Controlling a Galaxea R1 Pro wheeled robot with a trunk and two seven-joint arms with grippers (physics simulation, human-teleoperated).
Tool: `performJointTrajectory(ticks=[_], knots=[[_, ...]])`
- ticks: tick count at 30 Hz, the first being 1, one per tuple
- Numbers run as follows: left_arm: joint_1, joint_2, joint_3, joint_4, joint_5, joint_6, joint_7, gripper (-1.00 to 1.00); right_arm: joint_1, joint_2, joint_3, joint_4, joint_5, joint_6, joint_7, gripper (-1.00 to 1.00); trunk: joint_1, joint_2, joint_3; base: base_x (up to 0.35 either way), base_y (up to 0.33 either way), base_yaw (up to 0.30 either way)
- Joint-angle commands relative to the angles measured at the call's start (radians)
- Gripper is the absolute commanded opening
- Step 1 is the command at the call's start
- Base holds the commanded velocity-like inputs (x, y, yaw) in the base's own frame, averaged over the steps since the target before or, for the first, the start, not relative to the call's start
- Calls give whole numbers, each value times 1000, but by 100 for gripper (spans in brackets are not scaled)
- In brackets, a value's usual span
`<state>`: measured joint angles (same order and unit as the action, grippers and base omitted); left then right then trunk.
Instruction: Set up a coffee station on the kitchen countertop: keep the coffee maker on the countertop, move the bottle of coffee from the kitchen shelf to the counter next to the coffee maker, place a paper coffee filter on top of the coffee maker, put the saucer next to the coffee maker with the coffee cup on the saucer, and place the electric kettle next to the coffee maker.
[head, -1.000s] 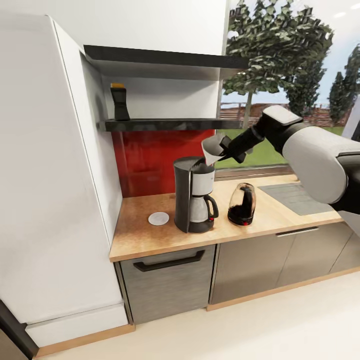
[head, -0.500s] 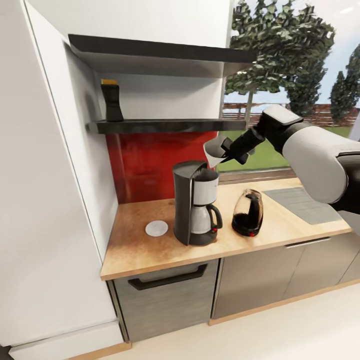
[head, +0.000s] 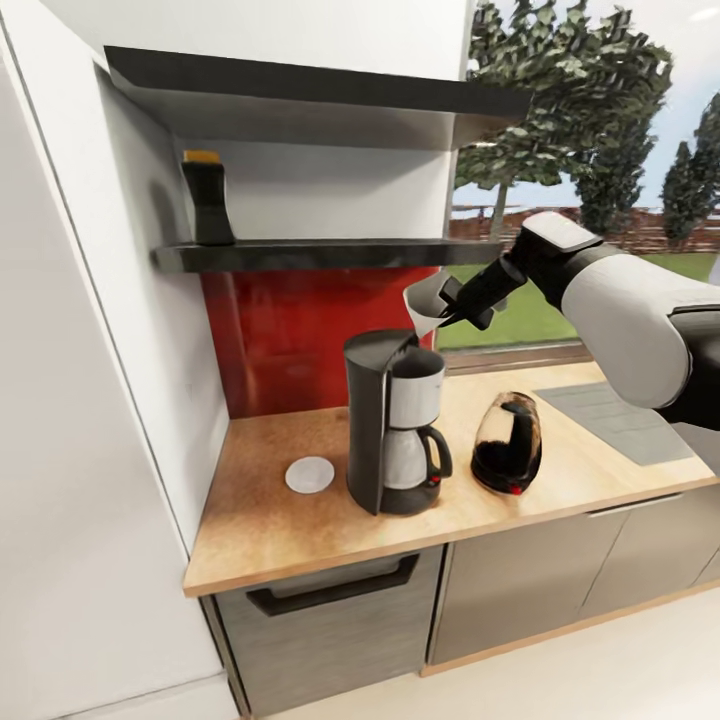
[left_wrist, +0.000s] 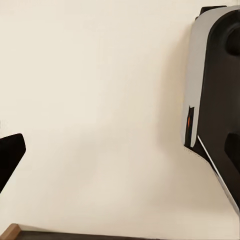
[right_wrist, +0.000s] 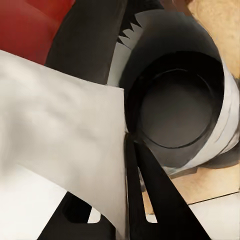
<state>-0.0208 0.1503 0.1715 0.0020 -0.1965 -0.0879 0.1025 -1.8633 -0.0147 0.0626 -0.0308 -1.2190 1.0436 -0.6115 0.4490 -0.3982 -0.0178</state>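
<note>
Paper filter poised over the brewer

Head view: right gripper (head: 447, 301) pinches the paper coffee filter (head: 422, 303) at 1 o'clock above the coffee maker (head: 392, 425). Right wrist view: the filter's light, flimsy wall, best pinched by its rim, overhangs the open basket. Left gripper's state: cannot tell

Wooden countertop (head: 270, 520) bears saucer (head: 309, 474), coffee maker (head: 392, 424), electric kettle (head: 508, 445); kitchen shelf (head: 330, 254) holds bottle of coffee (head: 207, 198)

no text, brand or number can be read anywhere. the bottle of coffee (head: 208, 198) on the kitchen shelf (head: 320, 254) turns a dark face with no legible label, and the coffee maker (head: 393, 424) carries no marking, as far as this soft render lets one tell.
</note>
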Motion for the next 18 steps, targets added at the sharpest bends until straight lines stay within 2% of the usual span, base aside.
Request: performJointTrajectory(ticks=[1, 6, 18], knots=[[-1, 0, 8, 2, -11, 2, 3, 100, -1, 0, 6, -1, -13, 4, -9, -100, 1, -2, -2, 239, 0, 0], [1, 0, 8, 1, -11, 15, 3, 100, 0, -1, 6, 0, -13, 4, -9, -100, 1, -2, -2, 82, 0, 0], [2, 0, 8, 2, -11, 16, 3, 100, 14, -3, 6, 2, -11, 4, -10, -100, 1, -2, -2, 5, 0, 0]])
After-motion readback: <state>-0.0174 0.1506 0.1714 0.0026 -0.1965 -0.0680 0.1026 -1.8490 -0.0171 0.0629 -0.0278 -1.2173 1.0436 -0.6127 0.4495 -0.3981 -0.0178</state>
